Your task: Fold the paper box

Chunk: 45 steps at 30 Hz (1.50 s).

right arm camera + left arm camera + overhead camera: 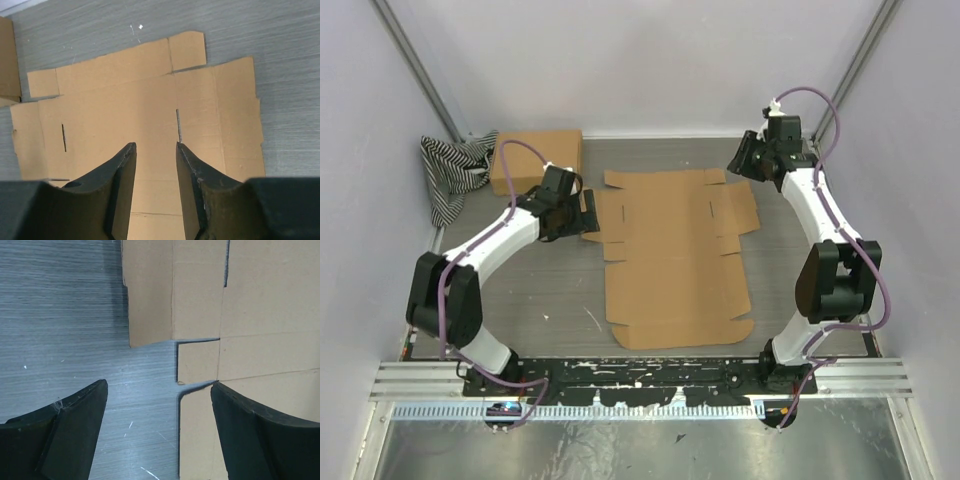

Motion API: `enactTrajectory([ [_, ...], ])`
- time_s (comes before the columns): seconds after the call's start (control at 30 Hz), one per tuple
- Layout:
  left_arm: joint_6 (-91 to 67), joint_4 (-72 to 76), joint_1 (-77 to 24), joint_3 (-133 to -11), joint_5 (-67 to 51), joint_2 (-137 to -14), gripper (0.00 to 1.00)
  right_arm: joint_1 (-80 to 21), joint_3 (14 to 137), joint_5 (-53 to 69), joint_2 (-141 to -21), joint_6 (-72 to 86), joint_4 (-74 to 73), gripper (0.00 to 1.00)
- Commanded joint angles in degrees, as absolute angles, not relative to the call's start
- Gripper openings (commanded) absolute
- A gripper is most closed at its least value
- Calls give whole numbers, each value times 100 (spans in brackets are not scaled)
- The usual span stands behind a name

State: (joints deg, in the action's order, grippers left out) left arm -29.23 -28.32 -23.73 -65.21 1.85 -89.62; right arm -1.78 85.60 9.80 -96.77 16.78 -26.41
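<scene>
Plain unprinted brown noted on paper box (675,260), creases and slits darker; same plain brown on other cardboard box (535,160); cloth (448,172) seen striped black and white; surface (550,300) grey, finely streaked like wood grain, flecked with white specks; left pincer (157,390) and right pincer (156,147) matt black; arm links (505,235) white, joints (445,300) black; cables (886,290) purple; walls (650,60) pale lilac-grey; base rail (420,380) silver; base plate (650,375) black, smeared white

Left arm (505,232) low, jaws wide; right arm (817,205) raised, jaws slightly apart.
</scene>
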Motion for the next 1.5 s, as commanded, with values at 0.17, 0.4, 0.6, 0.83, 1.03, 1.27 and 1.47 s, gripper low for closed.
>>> enactTrajectory([
  [0.17,-2999,-2480,-2364,-6513,164,-9279,90,-193,7281,990,-9028,1824,-2382,55],
  [0.4,-2992,-2413,-2391,-6072,96,-9189,88,-342,5915,1058,-8335,1942,-2254,61],
  [0.6,-3044,-2244,-2390,-6084,337,-9357,88,-555,5653,422,-8159,2070,-2387,60],
  [0.83,-2896,-2318,-2391,-6602,697,-9902,88,-560,5743,-197,-8440,2275,-2448,62],
  [1.03,-2769,-2344,-2391,-7976,711,-10414,89,-551,6545,2,-8828,2169,-2086,65],
  [1.27,-2472,-2988,-2257,-10213,667,-11695,91,-373,8146,303,-10152,2030,-2078,67],
  [1.47,-2541,-3652,-2128,-11894,564,-12953,90,-166,9722,963,-11731,2075,-1812,67],
])
